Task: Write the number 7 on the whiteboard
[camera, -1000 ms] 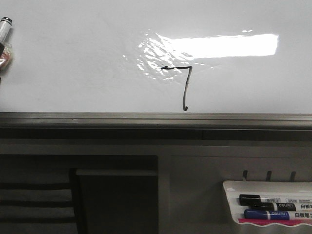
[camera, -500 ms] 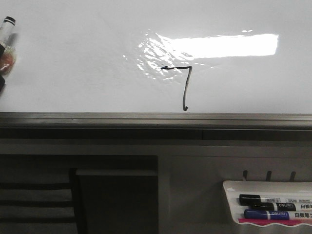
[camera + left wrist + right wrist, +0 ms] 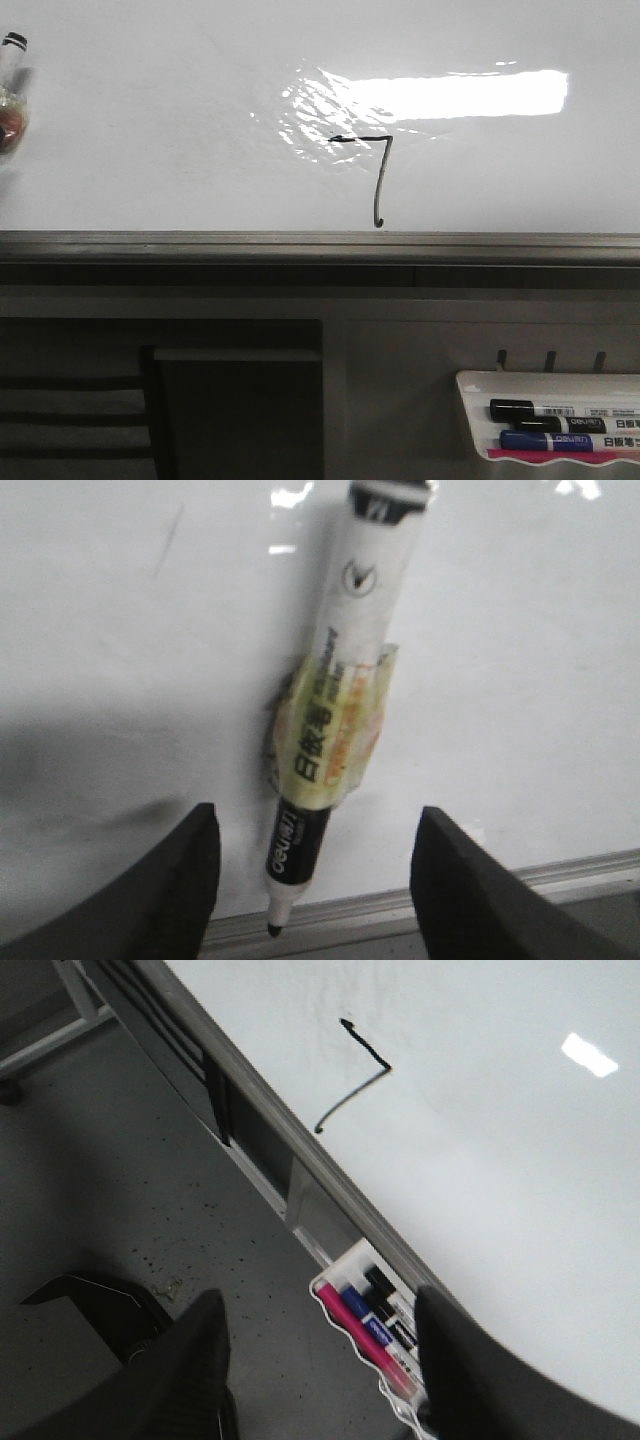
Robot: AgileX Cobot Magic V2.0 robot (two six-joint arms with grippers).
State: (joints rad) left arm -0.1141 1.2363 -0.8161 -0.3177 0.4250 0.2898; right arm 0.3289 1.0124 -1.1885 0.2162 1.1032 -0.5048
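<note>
A glossy whiteboard (image 3: 150, 130) fills the upper part of the front view, with a bright band of glare across its middle and a grey metal rail (image 3: 320, 245) along its lower edge. Below the rail hangs a small white marker tray (image 3: 480, 385) at the right, holding a black-capped marker (image 3: 545, 411) above a blue one (image 3: 560, 440).

The number 7 (image 3: 375, 170) is drawn in thin black line just under the glare: a short top stroke, then a long downstroke ending in a tiny hook just above the rail. In the right wrist view the same figure (image 3: 355, 1080) shows on the board (image 3: 520, 1140), well away from the right gripper (image 3: 318, 1365), whose two dark fingers stand spread apart with nothing between them, over the grey floor (image 3: 120, 1190) and the tray (image 3: 375, 1335).

At the far left edge of the front view a marker (image 3: 12, 80) is partly in sight, well apart from the figure. The left wrist view shows this marker (image 3: 335, 710) close up: a white barrel wrapped in yellowish tape, its black tip near the rail (image 3: 420, 905). It lies between the left gripper's (image 3: 315, 880) fingers, which are spread wide and do not touch it; what carries the marker cannot be told. The 7 does not appear in this view.
</note>
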